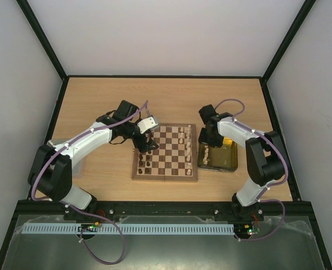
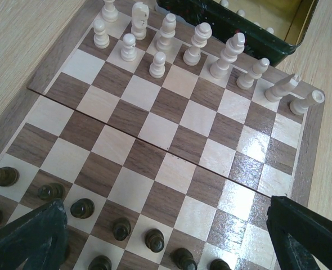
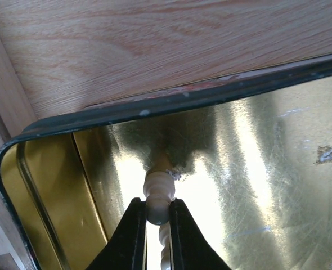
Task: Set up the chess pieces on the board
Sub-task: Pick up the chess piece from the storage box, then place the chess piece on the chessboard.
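Right claw clenched on cream piece inside yellow tray, just beside board. Pinch across stem, likely for clean lift toward cream ranks. Left claw spread wide, empty, above dark pieces on board's left side.

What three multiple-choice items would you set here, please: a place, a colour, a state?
1. Where does the shiny yellow tray lie relative to the checked wooden chessboard? A on it; B beside it, on the right arm's side; C beyond its far edge.
2. What colour is the turned wooden chess piece in the right gripper? A dark brown; B red; C pale cream.
3. How is the left gripper? A open, empty; B shut on a pawn; C shut on the tray.
Answers: B, the top view shows it right of the board; C, a cream piece is clamped; A, it gapes with nothing between.
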Motion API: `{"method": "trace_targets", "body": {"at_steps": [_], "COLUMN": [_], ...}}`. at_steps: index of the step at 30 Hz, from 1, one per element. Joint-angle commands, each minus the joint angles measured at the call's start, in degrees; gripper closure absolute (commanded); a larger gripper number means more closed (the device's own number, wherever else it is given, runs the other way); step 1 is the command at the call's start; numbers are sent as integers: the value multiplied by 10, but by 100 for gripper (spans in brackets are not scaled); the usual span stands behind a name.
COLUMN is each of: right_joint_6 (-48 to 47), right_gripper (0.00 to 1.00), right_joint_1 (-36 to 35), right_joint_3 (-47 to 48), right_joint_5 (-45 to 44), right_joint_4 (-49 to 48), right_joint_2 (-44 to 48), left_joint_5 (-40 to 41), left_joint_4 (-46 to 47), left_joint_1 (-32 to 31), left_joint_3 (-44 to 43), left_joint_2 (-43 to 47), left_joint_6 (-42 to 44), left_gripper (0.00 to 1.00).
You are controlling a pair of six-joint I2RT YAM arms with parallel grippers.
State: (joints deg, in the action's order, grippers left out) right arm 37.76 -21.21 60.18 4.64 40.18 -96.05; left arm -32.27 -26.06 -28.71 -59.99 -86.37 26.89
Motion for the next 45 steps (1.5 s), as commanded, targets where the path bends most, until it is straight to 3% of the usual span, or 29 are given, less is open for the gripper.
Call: {"method": "trace_targets", "body": {"at_steps": [1, 11, 16, 30, 45], "right_joint_6": [3, 4, 8, 47, 57], "right_gripper": [97, 98, 98, 98, 98], "right_joint_1": [5, 5, -4, -119, -187], "right_joint_3": [0, 29, 50, 167, 140], "right_joint_5": [-26, -51, -40, -24, 1], "right_joint_4": [13, 58, 76, 112, 88], "right_joint_2": [6, 55, 76, 50, 14], "left_joint_5": [4, -1, -16, -28, -21], "left_joint_4": [2, 66, 53, 4, 22], "left_joint_1": [-2, 13, 30, 65, 100], "left_joint_3": [13, 65, 69, 72, 94], "left_joint_2": [10, 74, 79, 76, 105], "left_joint_6": [12, 1, 13, 41, 25], "left_gripper": [4, 3, 3, 6, 6]}}
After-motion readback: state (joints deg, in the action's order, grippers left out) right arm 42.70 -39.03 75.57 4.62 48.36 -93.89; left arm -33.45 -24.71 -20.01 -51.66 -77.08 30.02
